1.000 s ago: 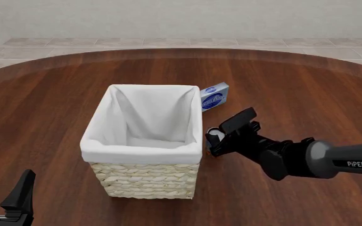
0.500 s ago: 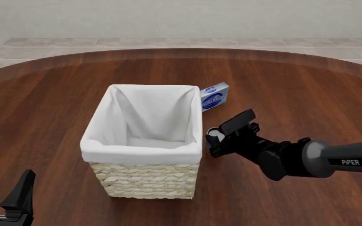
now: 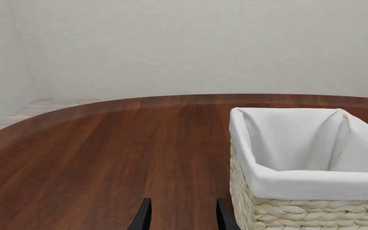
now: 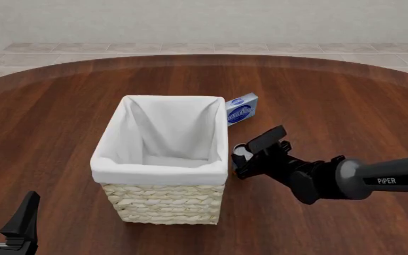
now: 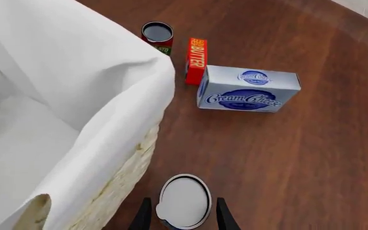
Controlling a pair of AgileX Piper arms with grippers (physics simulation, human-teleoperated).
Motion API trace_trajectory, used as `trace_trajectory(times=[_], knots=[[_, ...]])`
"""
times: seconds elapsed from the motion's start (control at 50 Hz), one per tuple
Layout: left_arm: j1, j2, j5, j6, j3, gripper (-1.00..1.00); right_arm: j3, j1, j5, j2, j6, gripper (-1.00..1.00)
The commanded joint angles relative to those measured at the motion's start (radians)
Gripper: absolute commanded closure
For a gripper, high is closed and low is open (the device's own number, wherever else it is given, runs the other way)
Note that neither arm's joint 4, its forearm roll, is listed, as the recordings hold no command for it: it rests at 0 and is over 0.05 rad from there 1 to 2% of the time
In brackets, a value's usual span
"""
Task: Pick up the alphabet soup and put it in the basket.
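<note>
The alphabet soup (image 5: pixel 184 200) stands upright on the surface (image 4: pixel 331 106), just beside the basket (image 4: pixel 163 204) on its right-hand side, so as I read it nothing has been lifted yet. My right pincer (image 5: pixel 182 221) has its two fingers either side of the can, close to its wall, but I cannot tell from the wrist view whether they are pressing on it. I judge I am at the grasp itself: closing, lifting, carrying over the white cloth rim and releasing are all left to do. Beyond the can lie a cream cheese box (image 5: pixel 249 89), a red butter box (image 5: pixel 197 60) and a dark can (image 5: pixel 157 36), all clear of my grip. My left pincer (image 4: pixel 4 212) sits parted and empty, well apart.
</note>
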State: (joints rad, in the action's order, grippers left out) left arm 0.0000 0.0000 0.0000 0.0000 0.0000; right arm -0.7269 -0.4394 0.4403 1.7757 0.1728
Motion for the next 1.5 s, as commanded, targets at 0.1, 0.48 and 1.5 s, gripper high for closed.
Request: trace_trajectory(times=[0.1,0.48,1.5], knots=[[0.0,0.0,0.0,0.0,0.0,-1.0,-0.001,-0.002,0.01,0.016,-0.007,-1.0],[0.0,0.0,0.0,0.0,0.0,-1.0,-0.001,0.003,0.015,0.029,-0.007,-1.0],[0.0,0.0,0.0,0.0,0.0,-1.0,-0.002,0.002,0.035,0.066,-0.028,-1.0]])
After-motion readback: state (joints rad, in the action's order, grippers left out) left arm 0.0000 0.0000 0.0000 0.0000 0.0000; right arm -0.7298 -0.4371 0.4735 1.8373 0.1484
